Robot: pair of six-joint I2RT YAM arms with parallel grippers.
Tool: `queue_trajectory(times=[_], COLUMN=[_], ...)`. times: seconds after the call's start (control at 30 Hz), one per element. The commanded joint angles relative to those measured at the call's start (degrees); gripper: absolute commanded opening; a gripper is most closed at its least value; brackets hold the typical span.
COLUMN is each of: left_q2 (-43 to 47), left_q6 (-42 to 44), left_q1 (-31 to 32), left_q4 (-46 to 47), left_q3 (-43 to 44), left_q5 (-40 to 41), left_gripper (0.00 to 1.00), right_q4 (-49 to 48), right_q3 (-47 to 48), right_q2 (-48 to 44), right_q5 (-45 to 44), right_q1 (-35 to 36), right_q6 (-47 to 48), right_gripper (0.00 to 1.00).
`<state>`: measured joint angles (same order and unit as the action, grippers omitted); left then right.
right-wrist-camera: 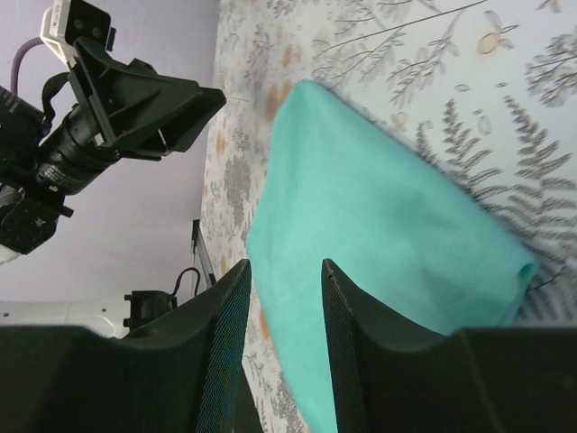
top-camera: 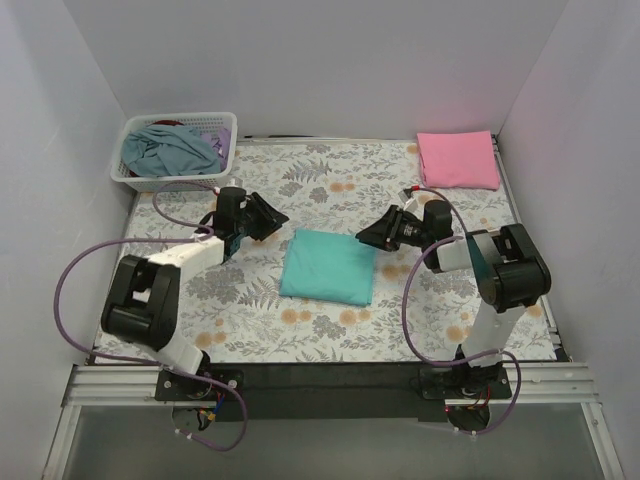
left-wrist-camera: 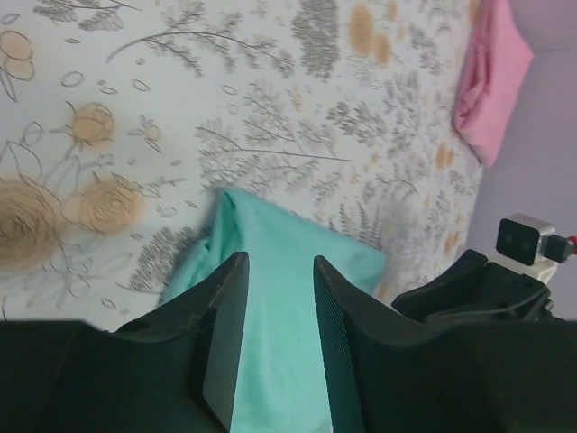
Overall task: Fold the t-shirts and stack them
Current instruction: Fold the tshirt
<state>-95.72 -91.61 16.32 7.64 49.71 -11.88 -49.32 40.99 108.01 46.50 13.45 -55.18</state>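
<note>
Top external: left fingers (top-camera: 268, 215) and right fingers (top-camera: 375, 235) flank the teal tee (top-camera: 328, 267), part-open, empty. Pinch opposite edges through all layers, then carry it level onto the pink tee (top-camera: 458, 159).

No text, label, brand, number or sign can be read in any of the views.
</note>
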Motion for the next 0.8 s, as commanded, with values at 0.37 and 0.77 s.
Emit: queue_trajectory(times=[0.37, 0.77], left_q2=[19.61, 31.79], left_q6=[-3.48, -19.83], left_q1=[9.08, 8.73], left_q4=[-3.69, -9.55], left_q3=[-19.91, -32.40], left_q5=[-0.59, 8.18], left_gripper=[0.27, 0.17], right_q4=[0.10, 6.68], right_q3=[-14.80, -17.00], right_q2=[-15.19, -18.70], right_q5=[3.77, 1.40], right_q1=[4.74, 3.60], right_q6=[2.00, 7.27], right_gripper=[0.45, 0.44])
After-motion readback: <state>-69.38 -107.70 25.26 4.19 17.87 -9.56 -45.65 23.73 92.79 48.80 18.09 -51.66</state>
